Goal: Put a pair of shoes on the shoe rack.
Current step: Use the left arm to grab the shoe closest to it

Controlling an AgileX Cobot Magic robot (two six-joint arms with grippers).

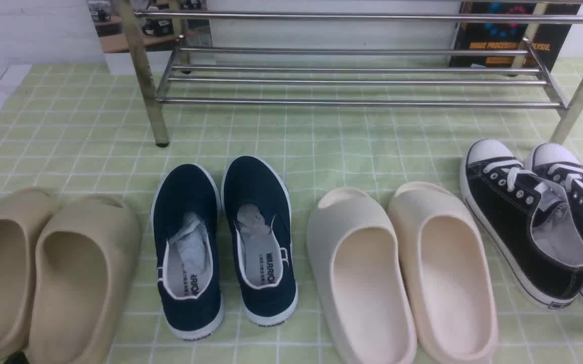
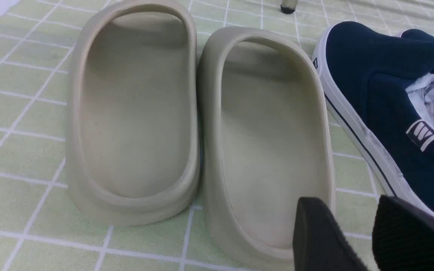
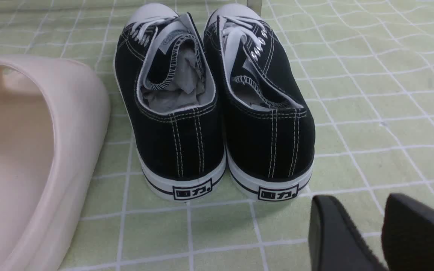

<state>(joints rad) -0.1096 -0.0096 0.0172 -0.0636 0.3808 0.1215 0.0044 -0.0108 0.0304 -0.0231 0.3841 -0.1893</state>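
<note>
The pair of shoes, navy slip-ons with white soles, stands side by side on the green checked cloth, the left shoe [image 1: 185, 194] beside the right shoe [image 1: 253, 184], toes toward the shoe rack [image 1: 357, 81]. Crumpled paper fills both. The rack's shiny bars carry nothing. In the left wrist view my left gripper [image 2: 348, 214] is open and holds nothing. It hovers low over the cloth between a beige slide [image 2: 269, 143] and one navy shoe [image 2: 382, 75]. My right gripper [image 3: 358, 210] is open too, just behind the heels of the black sneakers [image 3: 269, 143].
Beige slides [image 1: 43, 273] lie left of the navy pair, cream slides [image 1: 402, 268] lie right of it, and black lace-up sneakers [image 1: 529, 222] stand at the far right. The rack's front left leg [image 1: 152, 96] stands just beyond the navy toes. A dark box [image 1: 503, 35] stands behind the rack.
</note>
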